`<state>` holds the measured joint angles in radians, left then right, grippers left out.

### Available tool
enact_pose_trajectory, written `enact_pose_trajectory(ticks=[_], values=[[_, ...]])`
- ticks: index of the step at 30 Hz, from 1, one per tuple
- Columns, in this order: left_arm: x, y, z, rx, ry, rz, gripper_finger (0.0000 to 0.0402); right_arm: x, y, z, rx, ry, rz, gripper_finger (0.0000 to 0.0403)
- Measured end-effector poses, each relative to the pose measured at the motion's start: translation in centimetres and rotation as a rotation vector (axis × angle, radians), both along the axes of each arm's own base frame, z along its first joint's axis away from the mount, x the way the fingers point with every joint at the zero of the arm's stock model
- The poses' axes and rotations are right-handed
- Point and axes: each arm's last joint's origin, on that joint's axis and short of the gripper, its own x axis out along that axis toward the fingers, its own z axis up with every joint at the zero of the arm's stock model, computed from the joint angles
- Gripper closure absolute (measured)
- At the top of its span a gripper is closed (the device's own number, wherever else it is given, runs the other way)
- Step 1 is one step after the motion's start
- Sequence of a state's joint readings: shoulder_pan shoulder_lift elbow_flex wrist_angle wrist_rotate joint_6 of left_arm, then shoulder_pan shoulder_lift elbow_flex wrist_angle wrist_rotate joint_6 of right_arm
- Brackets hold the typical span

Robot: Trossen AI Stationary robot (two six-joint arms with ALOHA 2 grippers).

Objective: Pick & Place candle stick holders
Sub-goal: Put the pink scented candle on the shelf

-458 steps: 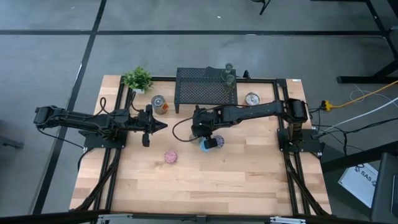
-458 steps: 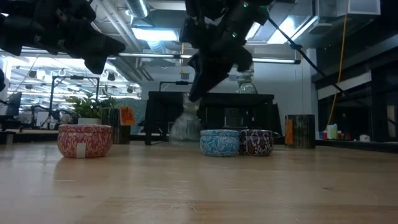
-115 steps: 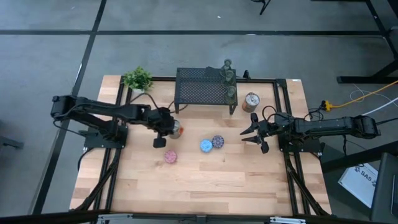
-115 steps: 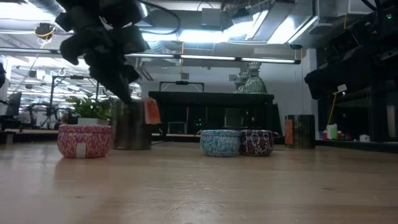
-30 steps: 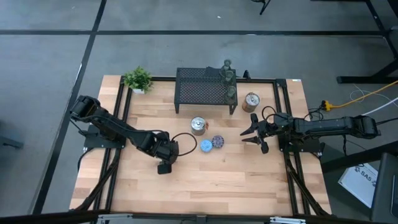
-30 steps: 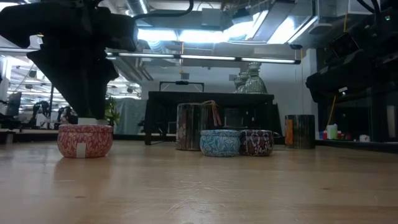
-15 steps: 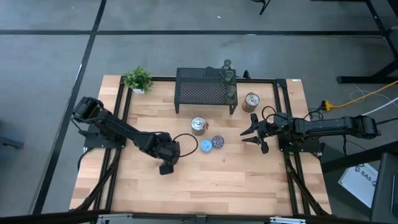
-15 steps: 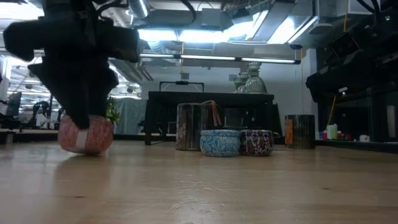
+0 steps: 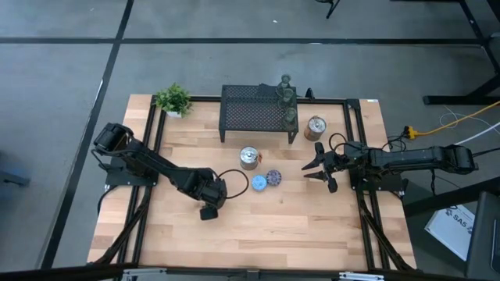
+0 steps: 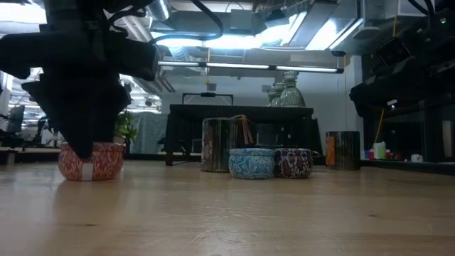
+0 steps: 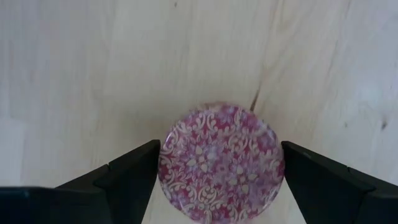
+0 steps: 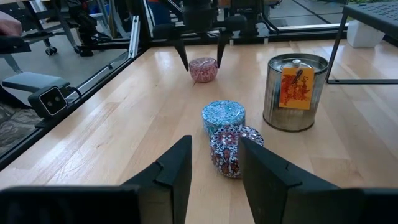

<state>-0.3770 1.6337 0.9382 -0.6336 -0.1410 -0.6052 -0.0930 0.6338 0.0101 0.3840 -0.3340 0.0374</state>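
The pink holder [image 11: 221,165] stands on its base on the wooden table [image 9: 258,234], left of centre. My left gripper [image 9: 207,204] points down over it, open, with one finger on each side of its wall. The blue holder [image 9: 258,183] and the purple holder [image 9: 273,179] stand side by side at the table's middle. A silver-and-orange holder [image 9: 249,158] stands just behind them. My right gripper [image 9: 310,164] waits open to their right, above the table, with nothing between its fingers. My left gripper comes at the pink holder from above, pointing down, its two fingers [image 11: 134,177] close beside the round side wall [image 11: 166,163] on opposite sides. Whether the fingers touch the wall I cannot tell. The holder stands upright on the table.
A black mesh stand [image 9: 254,113] at the far edge carries clear glass holders [image 9: 287,95] at its right end. A second silver-and-orange holder [image 9: 316,126] stands right of it. A small potted plant [image 9: 173,99] sits at the far left corner.
My left gripper has come down around the pink holder. The holder tipped up briefly and now stands flat again, a little nearer the table's left edge than before.
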Motion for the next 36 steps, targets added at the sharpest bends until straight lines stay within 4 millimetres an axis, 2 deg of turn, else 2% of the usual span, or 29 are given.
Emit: enact_pose_trajectory(ticks=[10, 19, 26, 36], values=[[0.0, -0.1, -0.2, 0.006, 0.011, -0.016, 0.0082, 0.0, 0.0, 0.0, 0.0, 0.0, 0.0, 0.0271], [0.3, -0.2, -1.4, 0.021, 0.048, -0.033, 0.0084, 0.0, 0.0, 0.0, 0.0, 0.0, 0.0, 0.0271], [0.3, -0.1, -1.4, 0.023, 0.047, -0.033, 0.0107, 0.0, 0.0, 0.0, 0.0, 0.0, 0.0, 0.0271], [0.3, -0.1, -1.4, 0.025, 0.041, -0.017, 0.0108, 0.0, 0.0, 0.0, 0.0, 0.0, 0.0, 0.0271]])
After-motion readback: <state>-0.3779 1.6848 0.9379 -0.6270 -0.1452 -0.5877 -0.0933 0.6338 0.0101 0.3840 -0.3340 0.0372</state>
